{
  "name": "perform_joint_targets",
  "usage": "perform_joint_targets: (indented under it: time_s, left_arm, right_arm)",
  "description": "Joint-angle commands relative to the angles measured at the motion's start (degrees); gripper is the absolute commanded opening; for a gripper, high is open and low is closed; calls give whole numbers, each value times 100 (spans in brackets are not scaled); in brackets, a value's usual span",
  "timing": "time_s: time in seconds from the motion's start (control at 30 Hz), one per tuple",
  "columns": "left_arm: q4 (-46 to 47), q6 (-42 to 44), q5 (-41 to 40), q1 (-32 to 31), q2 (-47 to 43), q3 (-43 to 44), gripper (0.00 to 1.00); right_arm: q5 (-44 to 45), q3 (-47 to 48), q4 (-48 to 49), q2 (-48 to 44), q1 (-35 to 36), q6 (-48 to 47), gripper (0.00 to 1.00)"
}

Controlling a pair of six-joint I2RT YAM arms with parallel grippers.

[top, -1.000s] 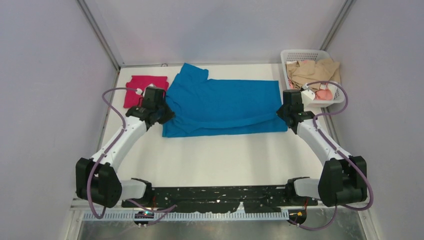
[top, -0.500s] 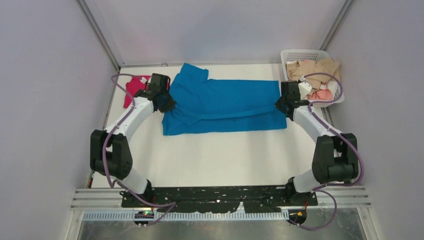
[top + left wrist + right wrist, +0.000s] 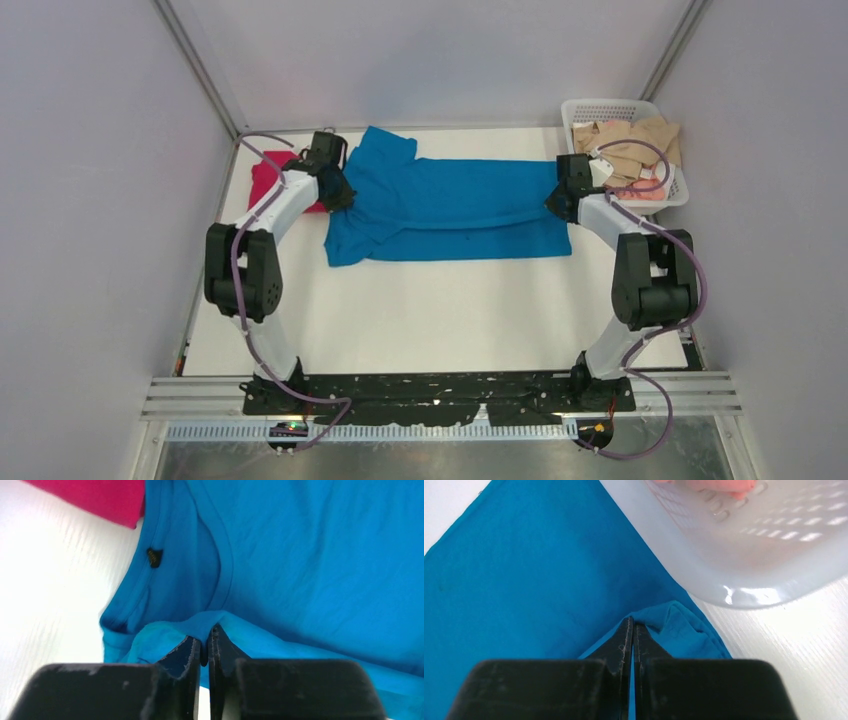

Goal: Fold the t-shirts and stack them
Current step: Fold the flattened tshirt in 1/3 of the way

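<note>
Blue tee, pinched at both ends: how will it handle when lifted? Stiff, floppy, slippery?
Probably very floppy: the blue t-shirt bunches into soft folds where the left gripper and right gripper pinch it. The middle would likely sag between them. Likely light too: its layers lie flat and thin on the table.

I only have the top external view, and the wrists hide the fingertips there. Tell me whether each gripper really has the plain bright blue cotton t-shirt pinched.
Observer: In the left wrist view, the left gripper is shut on a raised fold of the plain bright blue cotton t-shirt.
Operator: Now report the right one.
Observer: The right gripper is shut on a bunched blue edge, right beside the white perforated plastic basket.
Operator: Check the collar.
Observer: A small dark tag shows inside the neckline, close to the plain magenta-red t-shirt.
</note>
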Motion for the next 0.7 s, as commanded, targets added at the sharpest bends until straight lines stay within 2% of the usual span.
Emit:
perform_joint_targets:
  time_s: [0.0, 0.03, 0.13, 0.17, 0.2, 0.23, 0.27, 0.3, 0.33, 0.37, 0.43, 0.67]
  left_arm:
    - [-310, 208, -51, 32, 479, 758, 23]
    - [-342, 219, -72, 36, 577, 856, 38]
    - [-539, 224, -260, 139, 784, 1353, 83]
    - [-732, 180, -334, 199, 831, 1632, 94]
    - [-906, 191, -304, 235, 833, 1924, 99]
    - [-1020, 244, -301, 241, 804, 2127, 99]
    - [-1058, 268, -314, 228, 715, 2230, 100]
    - [-1028, 281, -308, 223, 520, 2171, 100]
    - [-931, 275, -254, 210, 349, 2009, 100]
    - [-789, 273, -133, 193, 150, 1747, 100]
    - [-440, 311, 94, 122, -220, 1112, 100]
    - [308, 389, 819, -173, -738, -702, 100]
  right_arm:
    - [-41, 530, 289, 285, -20, -231, 8]
    - [3, 683, 283, 383, -19, -285, 16]
    - [202, 1016, 185, 546, -21, -380, 29]
    - [226, 1184, 121, 552, -11, -424, 43]
    - [226, 1257, 80, 477, 16, -460, 52]
    - [244, 1266, 99, 408, 38, -584, 66]
    - [292, 1245, 68, 261, 90, -624, 72]
    - [453, 1229, 16, 182, 164, -671, 86]
    - [511, 1141, 15, 8, 196, -729, 91]
    - [545, 1081, 3, -67, 254, -834, 100]
    - [362, 846, -10, -304, 298, -898, 96]
    - [-975, -292, 182, -606, 448, -901, 95]
